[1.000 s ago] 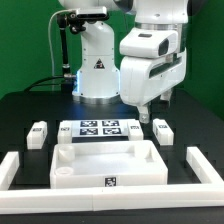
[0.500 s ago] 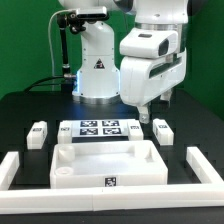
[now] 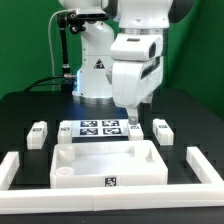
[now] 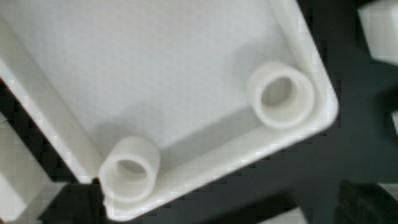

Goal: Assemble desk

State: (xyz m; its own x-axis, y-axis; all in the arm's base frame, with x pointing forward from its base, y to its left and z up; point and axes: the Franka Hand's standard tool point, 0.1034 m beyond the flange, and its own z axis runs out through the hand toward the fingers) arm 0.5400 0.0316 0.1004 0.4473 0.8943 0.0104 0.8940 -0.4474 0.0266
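The desk's white rimmed panel [image 3: 108,160] lies flat near the table's front, a tag on its front wall. Short white leg posts stand at the exterior view's left [image 3: 38,133] and right [image 3: 162,130], with two more behind the panel. My gripper [image 3: 131,114] hangs open and empty above the panel's back edge, close over the right-hand one of those two posts in the exterior view. In the wrist view the panel [image 4: 160,70] fills the picture, with two round corner sockets [image 4: 279,95] [image 4: 130,170]. My fingers do not show clearly there.
The marker board [image 3: 97,128] lies behind the panel. Long white L-shaped border bars frame the work area on the exterior view's left [image 3: 12,168] and right [image 3: 205,165]. The robot base [image 3: 95,75] stands at the back.
In the last half second the arm has swung toward the exterior view's left, bringing the gripper nearer the panel's middle. The jaws stay open. No part has moved.
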